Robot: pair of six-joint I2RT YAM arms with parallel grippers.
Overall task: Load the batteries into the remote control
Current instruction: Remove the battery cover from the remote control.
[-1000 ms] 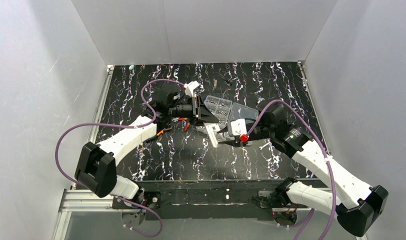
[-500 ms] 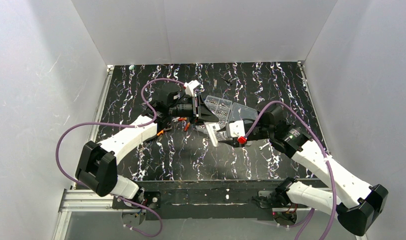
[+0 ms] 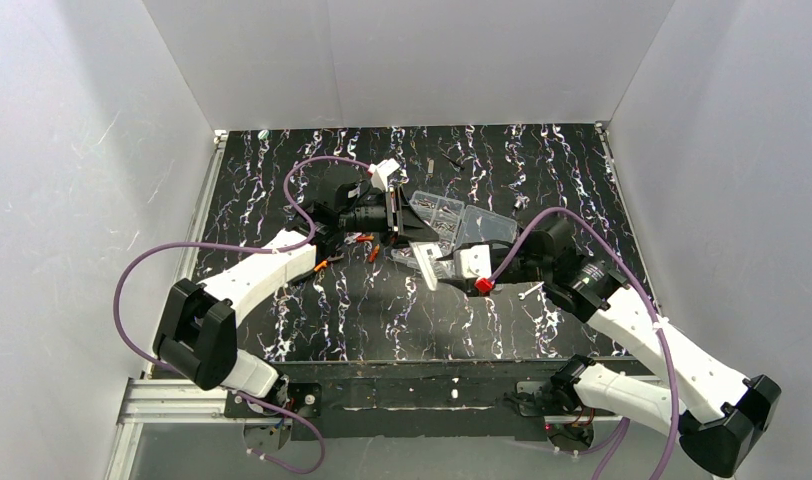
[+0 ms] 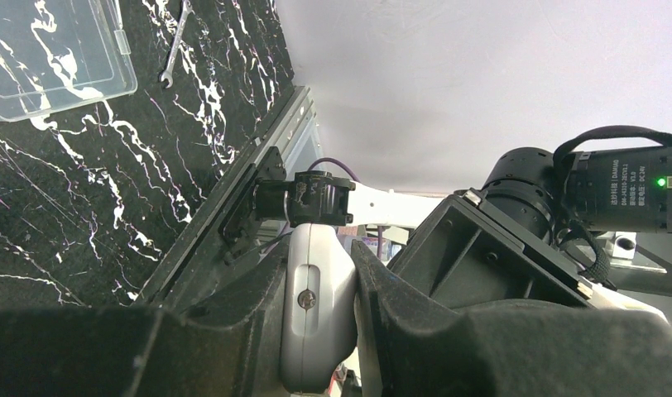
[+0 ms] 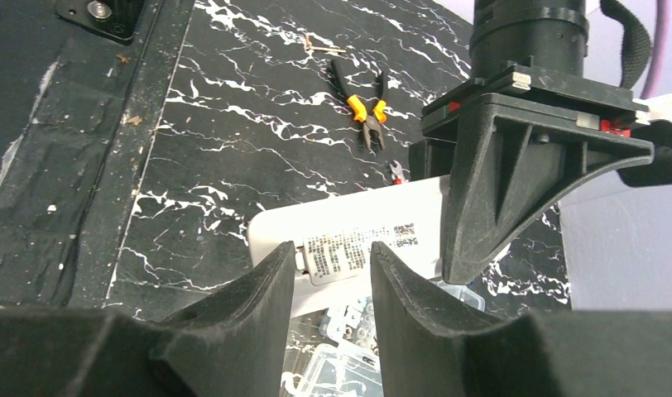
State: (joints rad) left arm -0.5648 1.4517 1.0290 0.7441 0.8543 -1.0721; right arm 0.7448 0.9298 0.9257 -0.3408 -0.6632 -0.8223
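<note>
My left gripper (image 3: 407, 237) is shut on the remote control (image 3: 424, 271), a slim white bar held above the table's middle. The left wrist view shows the remote (image 4: 316, 306) edge-on, pinched between both fingers of that gripper (image 4: 320, 258). Its flat back with a printed label (image 5: 362, 241) faces the right wrist camera. My right gripper (image 5: 331, 277) stands open just short of that label, nothing between its fingers. From above, the right gripper (image 3: 448, 266) is right beside the remote. The batteries are out of view.
A clear plastic compartment box (image 3: 437, 213) with small parts and its open lid (image 3: 489, 228) lies behind the grippers. Orange-handled pliers (image 5: 364, 107) lie on the black marbled table (image 3: 362, 310). A small wrench (image 3: 530, 291) is to the right.
The right gripper has shifted a little left and toward the near edge, staying beside the remote. The left gripper keeps its hold and has barely moved.
</note>
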